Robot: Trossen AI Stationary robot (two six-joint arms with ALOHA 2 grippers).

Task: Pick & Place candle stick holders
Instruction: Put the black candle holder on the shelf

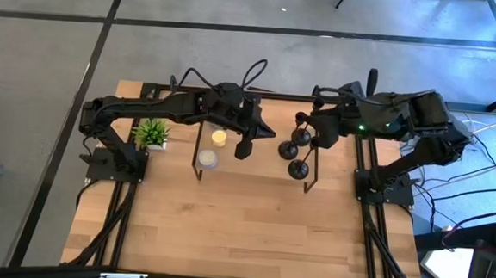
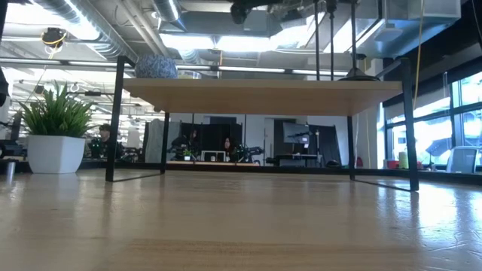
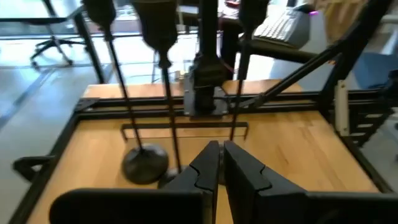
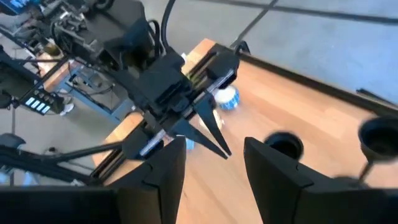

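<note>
Three slim black candle stick holders [image 1: 299, 169] stand on their round bases on the wooden shelf top [image 2: 256, 96], toward its right end. Their stems [image 3: 168, 93] rise just ahead of my left gripper [image 3: 217, 163]. That gripper [image 1: 267, 132] is shut and empty, and hovers left of the holders, pointing at them. My right gripper [image 4: 214, 163] is open with nothing between its fingers. It [image 1: 311, 121] hangs high over the holders' far right side, with two cup tops [image 4: 284, 144] below it.
A yellow candle [image 1: 219, 138] and a white one [image 1: 207, 159] sit on the shelf's left part. A potted plant [image 1: 152, 133] stands at the table's left. The shelf's black legs [image 2: 114, 120] reach down to the table. The near half of the table [image 1: 242, 233] is bare wood.
</note>
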